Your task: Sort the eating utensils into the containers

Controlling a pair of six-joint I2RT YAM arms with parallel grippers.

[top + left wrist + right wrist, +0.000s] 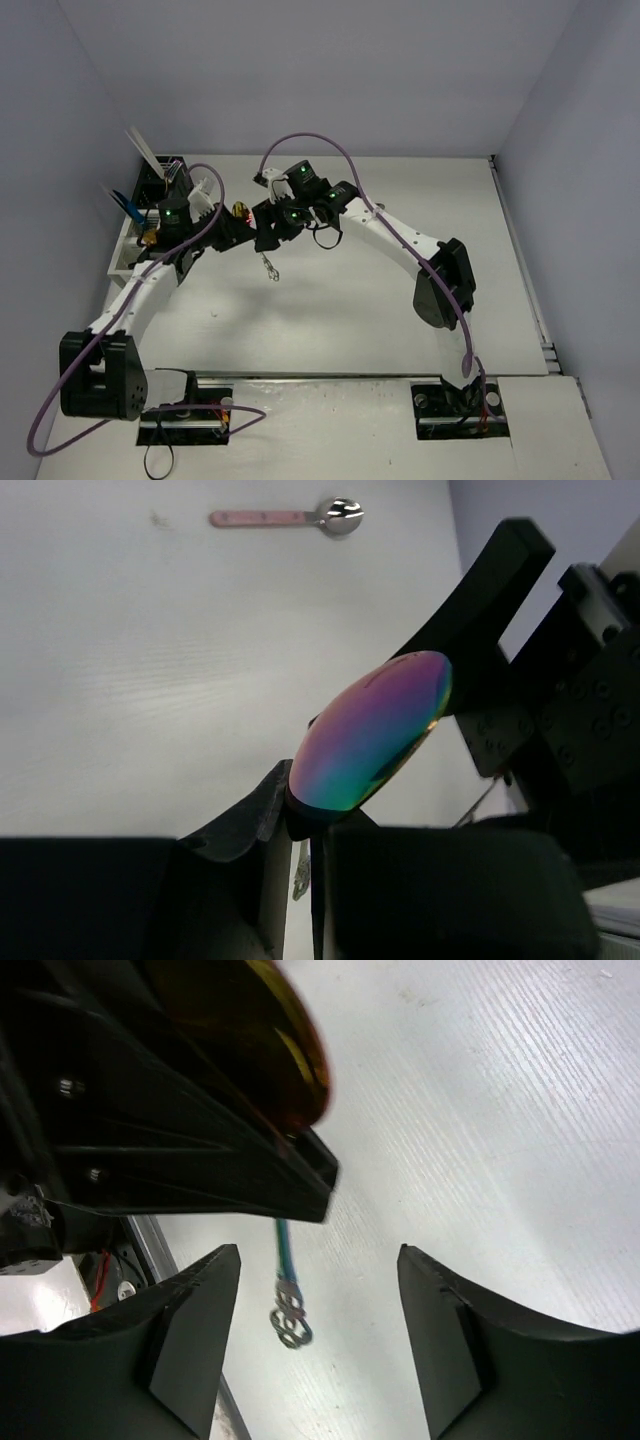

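Observation:
An iridescent rainbow spoon stands bowl-up between the fingers of my left gripper, which is shut on its neck. Its teal handle with an ornate end hangs down above the table, between the spread fingers of my right gripper. That gripper is open and touches nothing. From above, both grippers meet over the table's middle left, the left gripper beside the right gripper, with the handle end dangling below. A black caddy and a white caddy stand at the left edge with utensils in them.
A pink-handled spoon lies flat on the white table beyond the left gripper. Purple cables loop over both arms. Walls close in the table on the left, back and right.

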